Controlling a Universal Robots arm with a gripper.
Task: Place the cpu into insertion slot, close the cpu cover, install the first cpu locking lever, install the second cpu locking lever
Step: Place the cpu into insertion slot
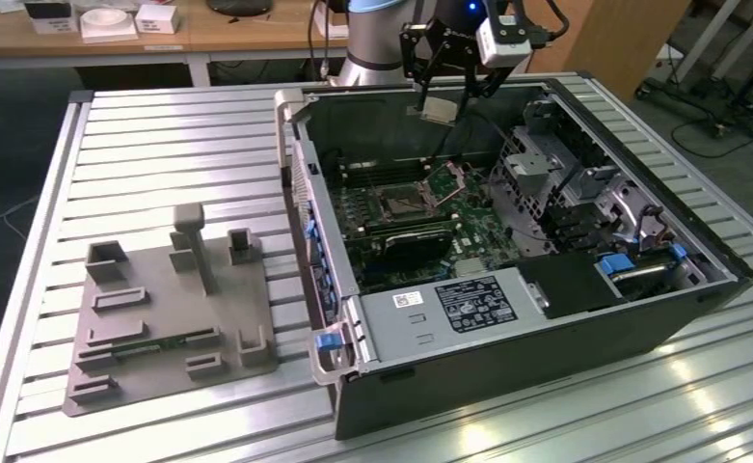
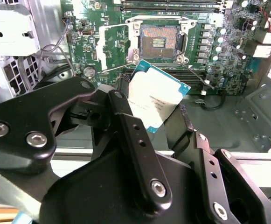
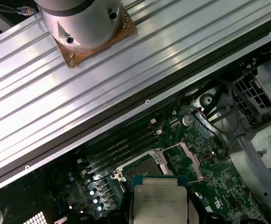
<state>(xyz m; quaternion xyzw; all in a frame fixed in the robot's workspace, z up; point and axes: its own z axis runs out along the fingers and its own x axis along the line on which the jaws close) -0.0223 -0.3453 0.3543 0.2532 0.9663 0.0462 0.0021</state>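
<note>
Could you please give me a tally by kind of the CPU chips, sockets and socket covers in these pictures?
cpu: 1
socket: 1
cover: 1
Total: 3

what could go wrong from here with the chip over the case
The gripper holds the small square silvery-grey cpu by its edges above the open black computer case; a slip could drop it onto the green motherboard. It looks skewed against the open socket, so lowering it might bend contacts.
</note>
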